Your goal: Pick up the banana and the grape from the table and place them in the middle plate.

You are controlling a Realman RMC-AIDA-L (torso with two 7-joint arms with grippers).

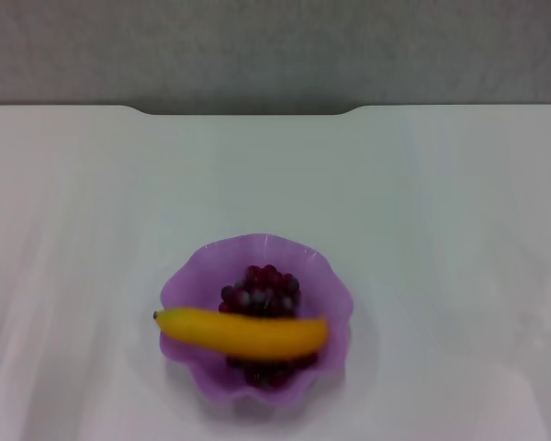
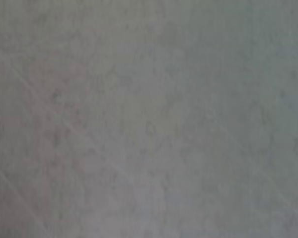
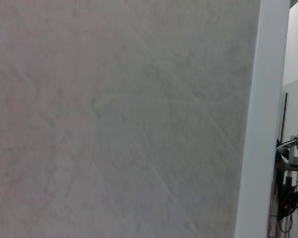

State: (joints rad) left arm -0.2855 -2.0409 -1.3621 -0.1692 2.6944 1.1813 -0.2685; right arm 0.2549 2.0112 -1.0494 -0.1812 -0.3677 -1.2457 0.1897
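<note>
Resting in the middle plate [image 1: 323, 276], the banana [image 1: 243, 333] and the grape [image 1: 263, 290] are both inside the scalloped purple dish, which sits on the table [image 1: 441, 230] toward its near edge and about midway across. The banana lies crosswise over the plate's nearer half, its dark tip reaching just past the rim on the robot's left and its other end stopping just inside the rim on the robot's right. The grape bunch lies under and behind the banana: most of the dark red-purple berries show at the plate's centre, on the far side of the banana, and a few more peek out below it near the plate's front rim. The two fruits touch. Beyond the plate the tabletop runs to its far edge, where a shallow dark notch is cut against a grey wall [image 1: 257, 46]. Neither gripper appears in the head view. Both wrist views show mostly a plain pale grey surface, so whether the left or the right gripper is open or closed is not shown. The right wrist view also catches a white upright edge [image 3: 263, 124].
</note>
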